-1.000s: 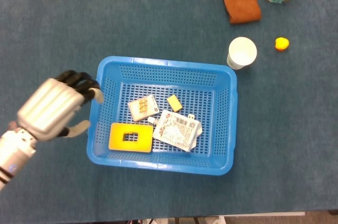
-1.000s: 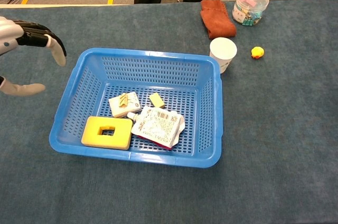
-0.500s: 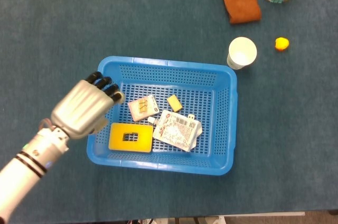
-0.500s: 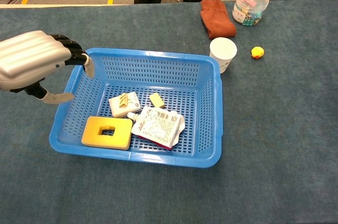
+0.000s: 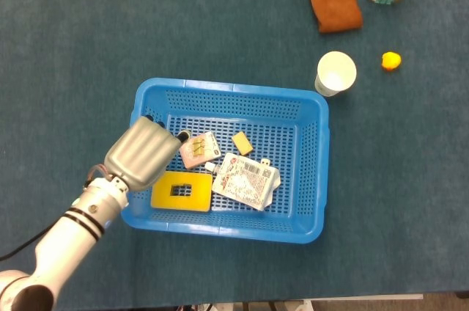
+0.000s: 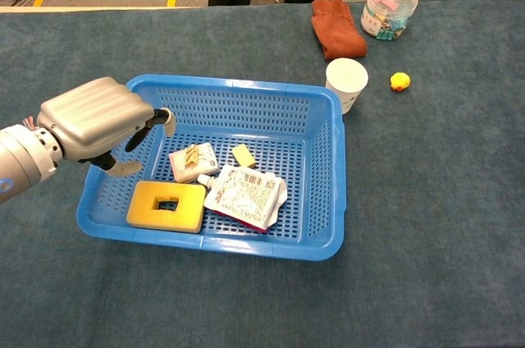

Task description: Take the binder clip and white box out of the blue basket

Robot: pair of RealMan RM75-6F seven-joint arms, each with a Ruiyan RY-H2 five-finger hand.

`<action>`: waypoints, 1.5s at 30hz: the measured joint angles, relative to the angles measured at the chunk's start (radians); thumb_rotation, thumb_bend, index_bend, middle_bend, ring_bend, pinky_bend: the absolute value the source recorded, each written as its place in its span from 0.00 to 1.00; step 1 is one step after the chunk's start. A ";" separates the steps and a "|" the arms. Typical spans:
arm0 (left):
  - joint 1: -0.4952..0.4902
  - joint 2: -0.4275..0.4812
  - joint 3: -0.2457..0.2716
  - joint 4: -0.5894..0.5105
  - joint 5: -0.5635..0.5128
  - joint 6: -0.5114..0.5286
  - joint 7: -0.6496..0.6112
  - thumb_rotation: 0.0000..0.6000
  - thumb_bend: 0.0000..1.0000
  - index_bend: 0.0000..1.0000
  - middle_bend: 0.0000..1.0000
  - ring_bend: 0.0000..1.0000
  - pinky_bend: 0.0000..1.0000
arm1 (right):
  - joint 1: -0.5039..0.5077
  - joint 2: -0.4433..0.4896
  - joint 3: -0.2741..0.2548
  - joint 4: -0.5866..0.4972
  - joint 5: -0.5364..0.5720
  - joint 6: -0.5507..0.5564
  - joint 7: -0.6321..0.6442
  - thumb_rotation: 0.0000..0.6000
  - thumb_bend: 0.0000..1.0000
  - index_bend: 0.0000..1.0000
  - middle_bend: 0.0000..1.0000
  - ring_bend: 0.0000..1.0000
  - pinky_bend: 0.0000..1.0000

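White box [image 6: 194, 162] with binder clip [image 6: 191, 154] on top, both inside the blue basket [image 6: 246, 92].

Left hand [image 6: 102, 124] hovers over the basket's left side, empty, fingers apart and loosely curled, near the box. Just beside it lie a yellow block [image 6: 166, 205] and a crumpled packet [image 6: 244, 194]. The clip seems to rest loose, so a clumsy grasp could knock it off or snag the packet.
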 measured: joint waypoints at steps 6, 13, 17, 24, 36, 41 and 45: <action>-0.050 -0.086 -0.008 0.004 -0.124 0.069 0.071 1.00 0.25 0.28 0.70 0.60 0.70 | -0.006 0.003 -0.003 0.008 -0.005 0.009 0.018 1.00 0.26 0.35 0.26 0.10 0.13; -0.099 -0.168 -0.008 0.022 -0.229 0.144 0.150 1.00 0.25 0.28 0.78 0.70 0.82 | -0.012 0.006 -0.006 0.012 -0.015 0.016 0.033 1.00 0.26 0.35 0.26 0.10 0.13; -0.126 -0.209 -0.001 0.017 -0.285 0.198 0.202 1.00 0.26 0.28 0.79 0.73 0.85 | -0.017 0.008 -0.008 0.016 -0.018 0.022 0.042 1.00 0.26 0.35 0.26 0.10 0.13; -0.166 -0.272 0.012 0.021 -0.351 0.254 0.260 1.00 0.25 0.29 0.80 0.74 0.85 | -0.022 0.009 -0.012 0.022 -0.021 0.026 0.054 1.00 0.26 0.35 0.26 0.10 0.13; -0.221 -0.353 -0.013 0.092 -0.419 0.307 0.256 1.00 0.25 0.29 0.81 0.75 0.86 | -0.029 0.011 -0.015 0.033 -0.018 0.029 0.067 1.00 0.26 0.35 0.26 0.10 0.13; -0.237 -0.356 -0.021 0.107 -0.451 0.303 0.239 1.00 0.23 0.33 0.81 0.75 0.86 | -0.029 0.012 -0.013 0.036 -0.018 0.030 0.071 1.00 0.26 0.35 0.26 0.10 0.13; -0.247 -0.365 -0.019 0.122 -0.466 0.299 0.221 1.00 0.19 0.37 0.82 0.75 0.87 | -0.027 0.012 -0.013 0.039 -0.019 0.028 0.073 1.00 0.26 0.35 0.26 0.10 0.13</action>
